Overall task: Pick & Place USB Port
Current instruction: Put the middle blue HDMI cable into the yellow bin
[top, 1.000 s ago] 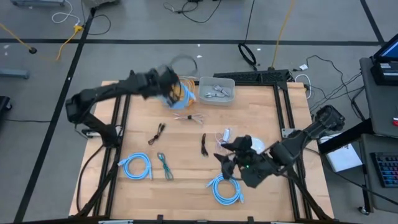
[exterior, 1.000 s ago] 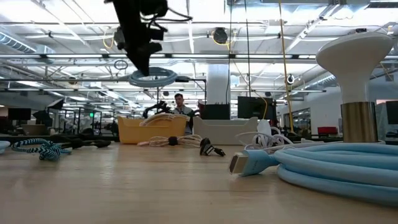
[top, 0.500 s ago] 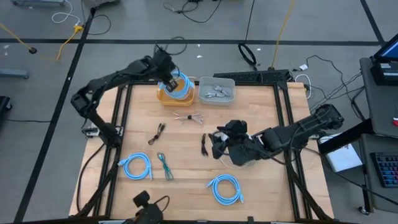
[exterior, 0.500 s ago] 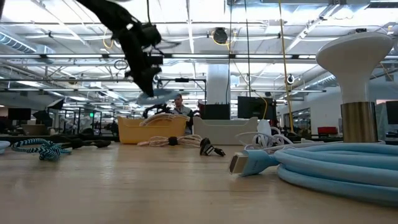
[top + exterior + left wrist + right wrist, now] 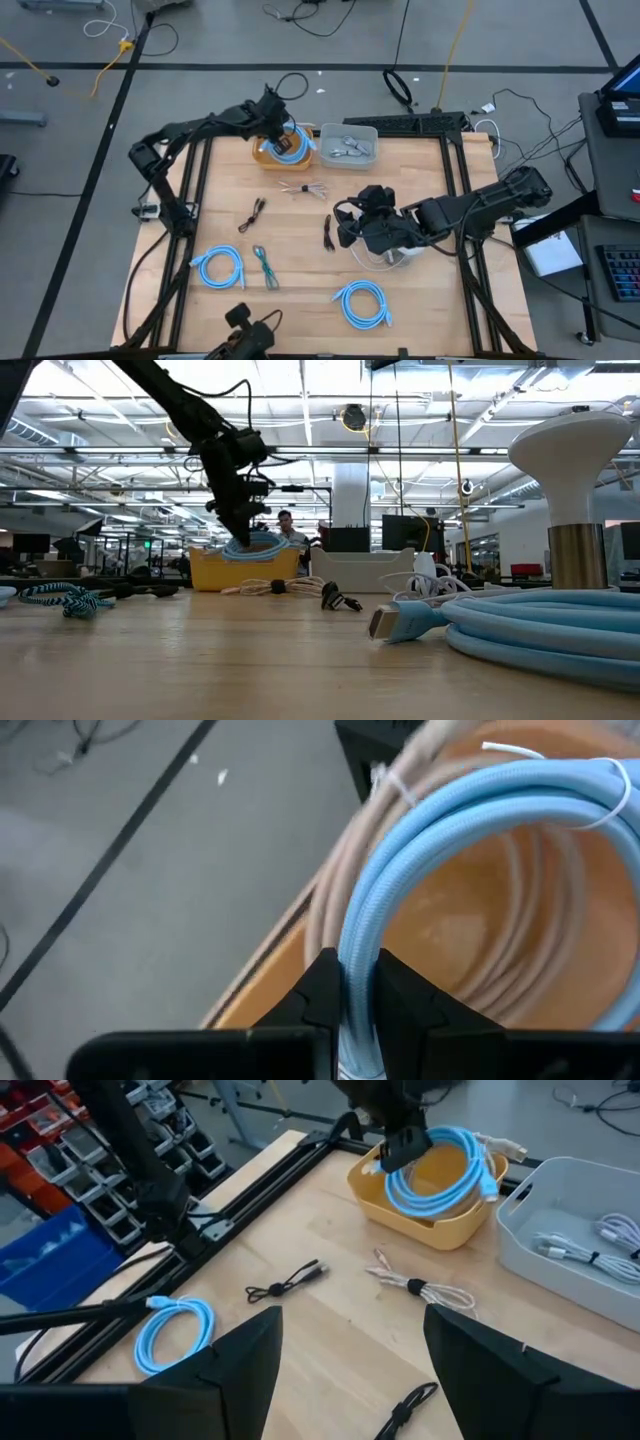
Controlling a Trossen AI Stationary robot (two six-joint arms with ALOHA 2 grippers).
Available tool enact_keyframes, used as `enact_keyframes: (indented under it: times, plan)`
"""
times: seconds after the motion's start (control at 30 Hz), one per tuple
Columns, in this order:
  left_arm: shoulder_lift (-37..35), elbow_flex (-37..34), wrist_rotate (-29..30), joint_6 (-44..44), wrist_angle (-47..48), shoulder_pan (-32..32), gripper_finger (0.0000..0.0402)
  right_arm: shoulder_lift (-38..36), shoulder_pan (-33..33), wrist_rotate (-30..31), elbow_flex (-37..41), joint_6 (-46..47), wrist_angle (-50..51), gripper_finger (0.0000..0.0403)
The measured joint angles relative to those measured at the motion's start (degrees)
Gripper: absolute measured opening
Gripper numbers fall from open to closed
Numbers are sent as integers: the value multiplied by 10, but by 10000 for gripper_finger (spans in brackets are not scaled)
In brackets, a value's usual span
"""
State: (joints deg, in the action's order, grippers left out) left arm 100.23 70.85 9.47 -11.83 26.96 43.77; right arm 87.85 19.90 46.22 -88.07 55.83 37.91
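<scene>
Lowered left end effector holds blue cable in yellow bin.

Left wrist, as I see it: left gripper clamped on a coiled light-blue cable, white tie on the coil; coil hangs over the yellow bin; beige cable alongside the blue one; grey floor beyond the bin

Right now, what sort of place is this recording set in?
Probably a large open robotics lab or workshop: exposed ceiling trusses and strip lights, a wooden workbench on a black metal frame, and loose cables across the grey concrete floor.
</scene>
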Motion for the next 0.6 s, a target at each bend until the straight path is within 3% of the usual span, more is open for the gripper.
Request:
enact_keyframes:
  times: [0.27,0.6]
  plan:
    - [0,0,40,1,4,12,35,0,-1,1,0,-6,0,238]
    - [0,0,27,1,16,19,35,0,-5,2,0,-7,0,238]
